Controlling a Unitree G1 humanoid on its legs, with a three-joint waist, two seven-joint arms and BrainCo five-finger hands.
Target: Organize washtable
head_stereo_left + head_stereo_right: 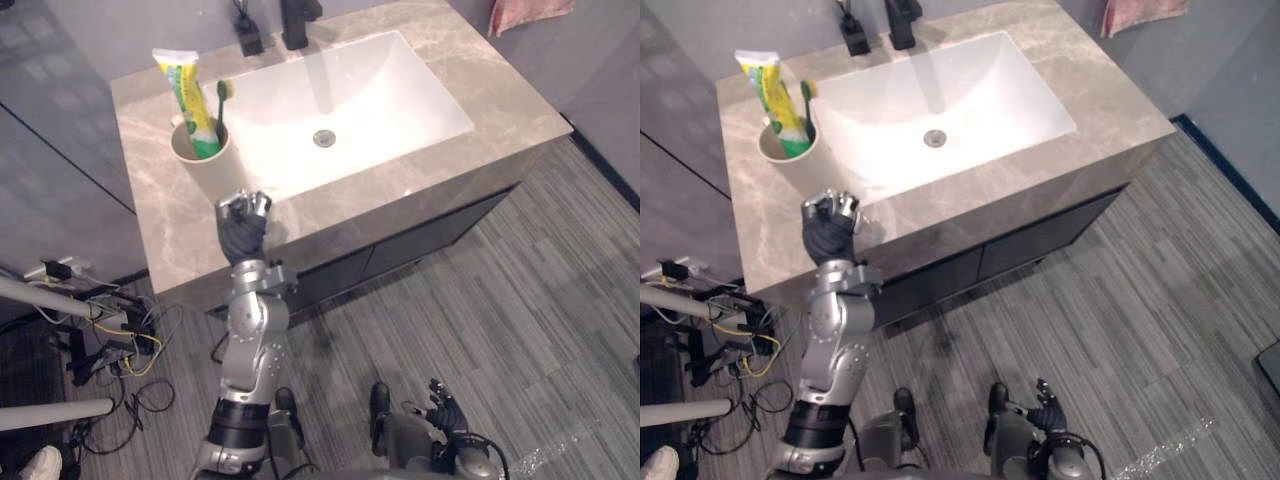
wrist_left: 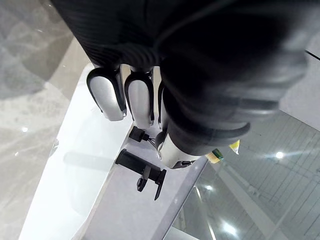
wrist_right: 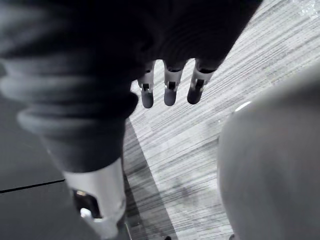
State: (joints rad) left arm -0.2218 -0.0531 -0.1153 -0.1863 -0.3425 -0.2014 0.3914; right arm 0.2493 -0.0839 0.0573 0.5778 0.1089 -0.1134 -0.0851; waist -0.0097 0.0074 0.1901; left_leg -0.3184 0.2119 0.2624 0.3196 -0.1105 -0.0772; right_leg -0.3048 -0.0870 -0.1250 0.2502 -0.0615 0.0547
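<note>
A beige cup (image 1: 197,160) stands upright on the marble counter (image 1: 480,95), left of the white sink (image 1: 340,95). In it are a yellow-green toothpaste tube (image 1: 185,88) and a green toothbrush (image 1: 222,98). My left hand (image 1: 243,216) hovers over the counter's front edge, a short way in front of the cup. Its fingers (image 2: 112,97) are curled and hold nothing. My right hand (image 1: 446,406) hangs low over the floor with its fingers (image 3: 169,87) straight and empty.
A black faucet (image 1: 298,20) and a small black dispenser (image 1: 247,36) stand behind the sink. A pink towel (image 1: 525,12) hangs at the back right. Dark cabinet fronts (image 1: 400,245) sit under the counter. Cables and a power strip (image 1: 110,320) lie on the floor at left.
</note>
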